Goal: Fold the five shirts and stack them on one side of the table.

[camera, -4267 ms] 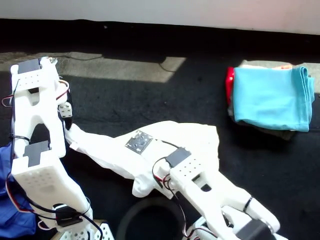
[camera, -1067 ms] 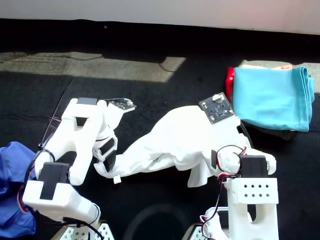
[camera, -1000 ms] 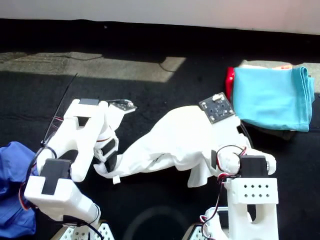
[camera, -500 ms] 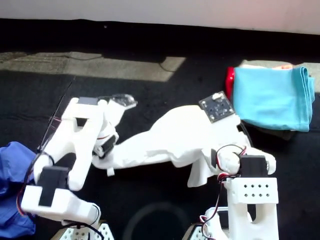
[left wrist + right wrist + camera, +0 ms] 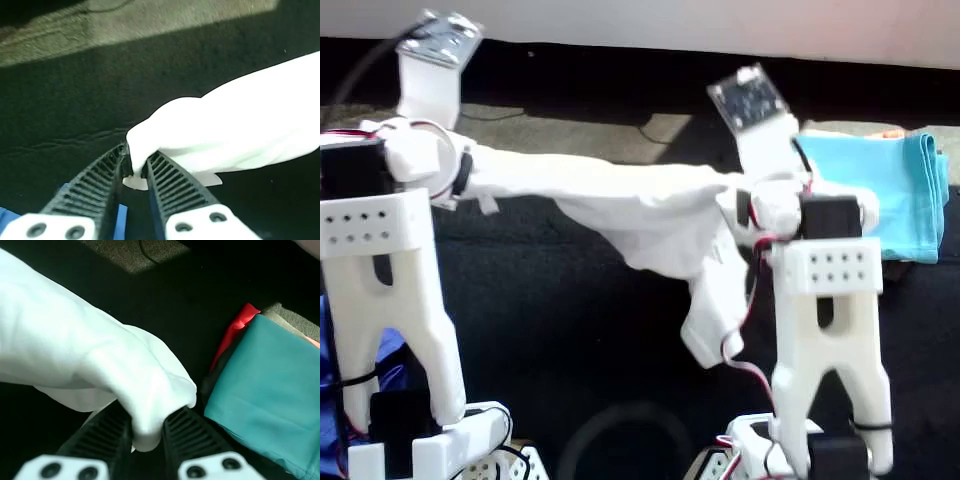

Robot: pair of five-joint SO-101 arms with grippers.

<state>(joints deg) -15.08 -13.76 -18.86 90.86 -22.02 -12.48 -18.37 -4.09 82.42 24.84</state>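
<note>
High view first: the white shirt (image 5: 620,205) hangs stretched between the two arms, clear of the black table (image 5: 560,330), with a loose flap drooping under its right end toward the table's near edge. The left gripper (image 5: 136,160) is pinched tight on a bunched corner of the cloth, and the right gripper (image 5: 148,420) is clamped on the other end. From where I stand this looks like the spread-out before a fold. To do it well, I'd keep both ends level and the pull even, so neither pinch slips. I'd bring the shirt down over the middle of the table so the dangling flap lands first and lies flat rather than tucking under. I wouldn't let go until the cloth rests smooth. The right end sits near the stack at the far right corner, a teal folded shirt (image 5: 865,195) over a red one (image 5: 235,332), so I'd lower it short of that pile. A crumpled blue shirt (image 5: 10,216) waits by the near left edge.
</note>
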